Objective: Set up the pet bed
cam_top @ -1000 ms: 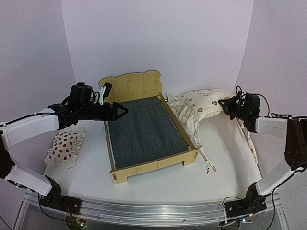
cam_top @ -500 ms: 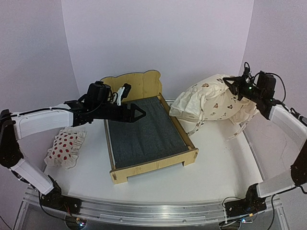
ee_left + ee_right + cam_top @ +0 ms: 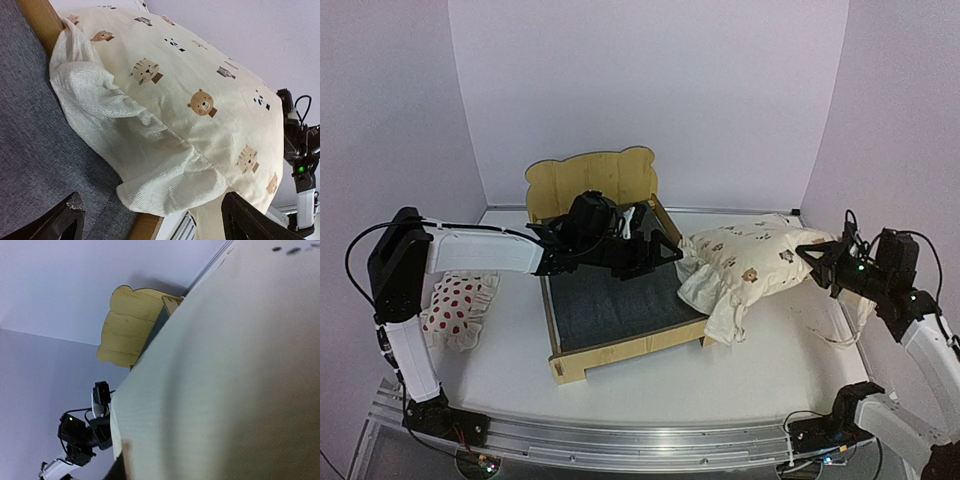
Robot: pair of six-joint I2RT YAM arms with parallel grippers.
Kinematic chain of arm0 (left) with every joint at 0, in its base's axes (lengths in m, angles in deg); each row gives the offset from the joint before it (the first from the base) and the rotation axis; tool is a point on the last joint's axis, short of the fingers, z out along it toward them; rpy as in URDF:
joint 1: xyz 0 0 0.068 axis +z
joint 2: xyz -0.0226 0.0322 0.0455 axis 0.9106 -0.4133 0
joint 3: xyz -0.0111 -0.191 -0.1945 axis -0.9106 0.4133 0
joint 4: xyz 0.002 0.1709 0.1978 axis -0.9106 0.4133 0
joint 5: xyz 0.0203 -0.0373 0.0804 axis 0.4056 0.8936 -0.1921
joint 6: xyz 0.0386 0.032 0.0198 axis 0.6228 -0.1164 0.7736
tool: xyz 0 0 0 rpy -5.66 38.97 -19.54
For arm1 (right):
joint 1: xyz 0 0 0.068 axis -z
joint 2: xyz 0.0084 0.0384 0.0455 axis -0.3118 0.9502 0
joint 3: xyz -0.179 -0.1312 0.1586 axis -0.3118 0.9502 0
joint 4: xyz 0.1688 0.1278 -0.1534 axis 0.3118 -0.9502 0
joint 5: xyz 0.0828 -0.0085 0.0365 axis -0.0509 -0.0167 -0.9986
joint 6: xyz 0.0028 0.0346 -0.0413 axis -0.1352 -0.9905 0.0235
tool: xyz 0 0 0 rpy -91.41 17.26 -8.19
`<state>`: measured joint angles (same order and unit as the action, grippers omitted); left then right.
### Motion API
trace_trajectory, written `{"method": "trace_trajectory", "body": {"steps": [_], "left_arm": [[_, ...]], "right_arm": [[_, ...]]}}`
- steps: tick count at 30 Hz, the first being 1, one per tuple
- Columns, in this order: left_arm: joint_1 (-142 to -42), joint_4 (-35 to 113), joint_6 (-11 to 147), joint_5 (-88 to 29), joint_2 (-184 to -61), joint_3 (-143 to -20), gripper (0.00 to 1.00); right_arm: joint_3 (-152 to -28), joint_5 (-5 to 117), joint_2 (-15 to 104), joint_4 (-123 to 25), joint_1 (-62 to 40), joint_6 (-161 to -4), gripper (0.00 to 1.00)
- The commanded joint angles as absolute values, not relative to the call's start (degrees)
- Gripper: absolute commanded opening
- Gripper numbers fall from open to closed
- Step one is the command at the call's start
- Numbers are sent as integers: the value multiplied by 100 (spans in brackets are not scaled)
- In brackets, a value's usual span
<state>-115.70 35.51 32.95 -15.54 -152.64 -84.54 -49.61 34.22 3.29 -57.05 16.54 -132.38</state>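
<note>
The bed [image 3: 620,310] sits in the middle of the desk [image 3: 760,370], standing on its short legs. Its headboard [image 3: 590,180] is at the far end and its grey fabric base faces up. Nothing lies flat on that base, only one corner of the cushion [image 3: 755,255] at the right side. The cushion's ruffled left end hangs over the bed's right rail and onto the edge of the grey fabric. The rest of it stretches away to the right, off the bed (my left wrist view shows the ruffle folded right over the wood).

My left fingers [image 3: 660,250] hover above the base near that right rail, with the arm reaching across the bed from the left. They are spread wide and hold nothing. The cushion's ruffle lies just ahead of them, and I cannot see any contact.

My right fingers [image 3: 817,262] are at the cushion's far right end, right against the fabric. From above I cannot tell whether they are clamped on it or parted. My right wrist view is almost filled by blurred cream cloth [image 3: 240,365], with the headboard [image 3: 127,327] showing beyond it.

A spotted pillow [image 3: 455,305] lies on the desk to the left of the bed, well apart from both sets of fingers.
</note>
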Motion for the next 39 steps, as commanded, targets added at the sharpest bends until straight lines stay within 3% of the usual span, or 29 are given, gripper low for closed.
{"method": "trace_trajectory", "body": {"steps": [1,2,4,7,13,18,26,31,39], "left_arm": [[-11674,2601,2251,-1289,-15759,-8873,97],[-11706,2596,2208,-1296,-15891,-8997,97],[-11766,2673,2184,-1318,-16095,-9216,97],[-11803,2727,2173,-1416,-16242,-9357,95],[-11873,3233,2541,-1807,-16267,-9680,92],[-11937,3589,2866,-2145,-16203,-9877,92],[-11946,3887,3121,-2267,-16211,-10051,90],[-12007,4063,3330,-2455,-16096,-10084,90],[-12527,5294,4211,-2890,-16425,-11046,90]], "right_arm": [[-5156,3337,-213,-6740,1650,-13054,48],[-5246,3319,-276,-6934,1650,-12969,63],[-5630,3295,-315,-7527,1650,-12655,83],[-6597,3399,-164,-8771,1650,-11989,97],[-7892,3765,230,-10340,1650,-11020,98],[-8638,2395,686,-10655,1650,-10843,98],[-9769,1335,768,-10689,1644,-10916,98],[-9729,2975,902,-11197,1650,-10593,98],[-7997,5544,1744,-11237,1650,-9938,98]]}}
